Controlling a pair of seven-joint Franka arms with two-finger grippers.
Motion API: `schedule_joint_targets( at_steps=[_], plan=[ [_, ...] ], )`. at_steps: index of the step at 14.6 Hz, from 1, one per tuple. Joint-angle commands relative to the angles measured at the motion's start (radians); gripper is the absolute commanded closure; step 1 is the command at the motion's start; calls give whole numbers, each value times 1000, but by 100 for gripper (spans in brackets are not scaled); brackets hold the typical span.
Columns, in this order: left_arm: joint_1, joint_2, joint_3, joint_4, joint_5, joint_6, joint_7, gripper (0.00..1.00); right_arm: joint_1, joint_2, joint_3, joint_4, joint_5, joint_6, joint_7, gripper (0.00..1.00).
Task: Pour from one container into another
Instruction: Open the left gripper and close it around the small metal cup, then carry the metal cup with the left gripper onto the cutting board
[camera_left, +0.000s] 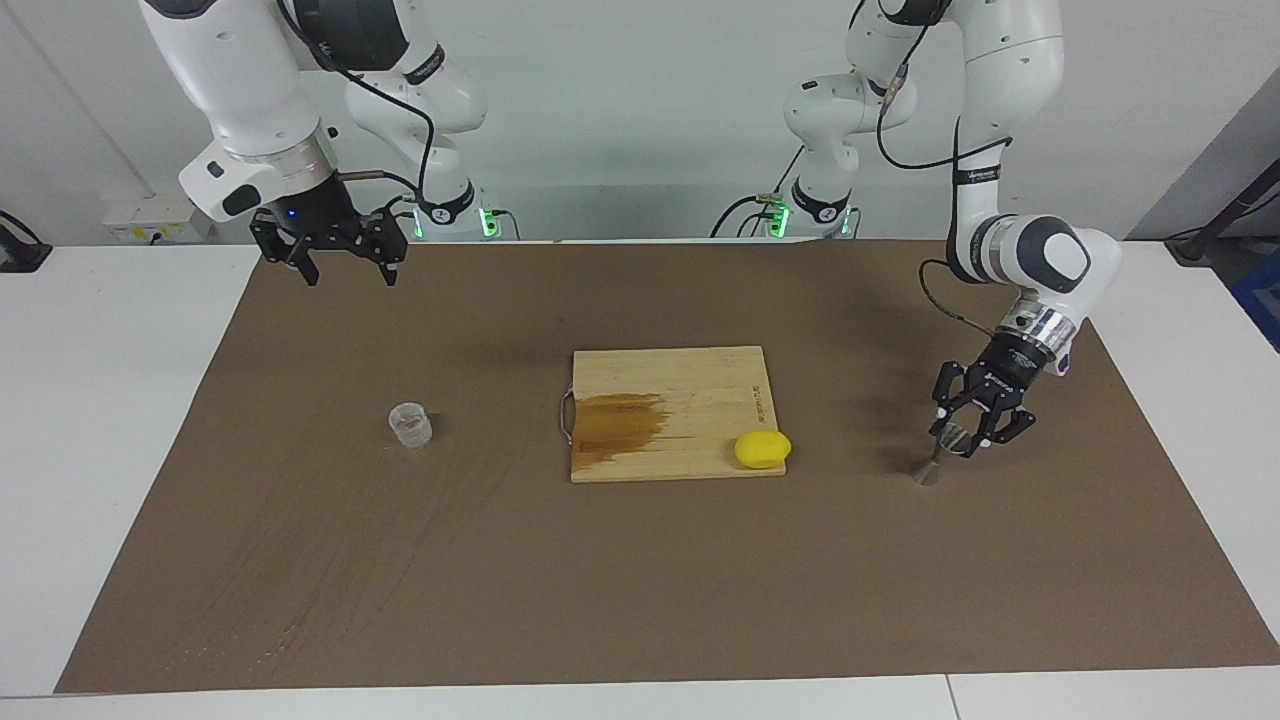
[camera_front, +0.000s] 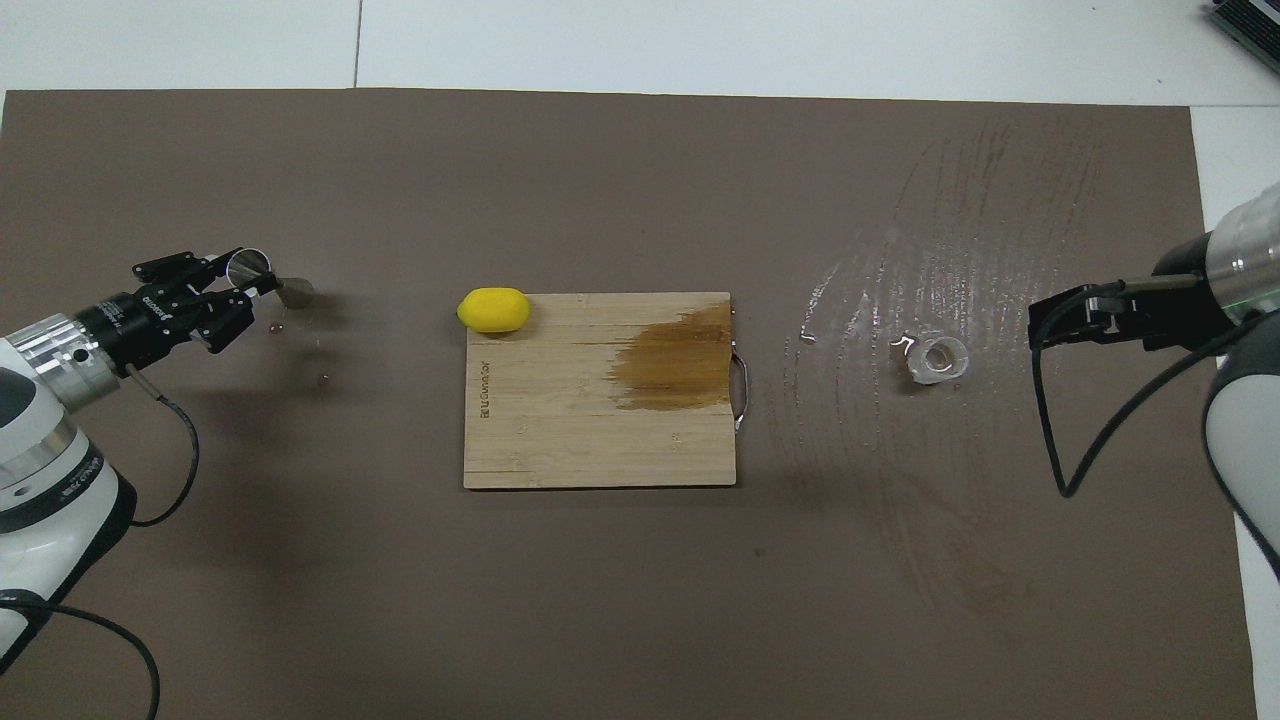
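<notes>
The left tool (camera_front: 238, 283) sits low over the mat (camera_front: 600, 600) at the left arm's end of the table (camera_front: 700, 40), its fingers pinching the upper cone of the jigger (camera_front: 270, 283), and the jigger stands upright with its lower cone resting on the mat. In the facing view the same grip shows near that end's edge, left tool (camera_left: 962, 437) pressed onto the silvery jigger (camera_left: 940, 458), which stands upright. On to the middle of the table: a wooden cutting board (camera_front: 560, 440) lies flat on the mat, a dark wet stain (camera_front: 675, 360) spread across the part of it nearer the right arm's end, a small metal handle on that same edge. A yellow lemon (camera_front: 493, 309) sits on the board's corner that is farther from the robots and toward the left arm's end. Next, the clear cup (camera_front: 938, 358) stands upright on the mat between the board and the right arm's end, among shiny wet streaks, nothing touching it. Last, the right tool (camera_left: 343, 262) waits in the air over the mat's corner closest to the right arm's base, its fingers spread wide and holding nothing, well apart from the cup (camera_left: 410, 424).
</notes>
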Motion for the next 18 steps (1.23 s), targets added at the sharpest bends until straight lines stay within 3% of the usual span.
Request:
schedule_joint_targets(
  at_steps=[1,6,11,18],
  plan=[
    [8,-11,3,-18,-18,-31,-5,100,-17,8,7,18,27,-21,-6,1],
    [-18,3,-6,97,12,-129,-12,100,-17,8,7,18,27,-21,-6,1],
    [-243,0,-8,136,-35,-131,-8,100,-17,8,7,18,27,-21,-6,1],
    [-585,47,-6,189,-156,122,-121,100,-17,8,7,18,27,-21,-6,0]
  ],
)
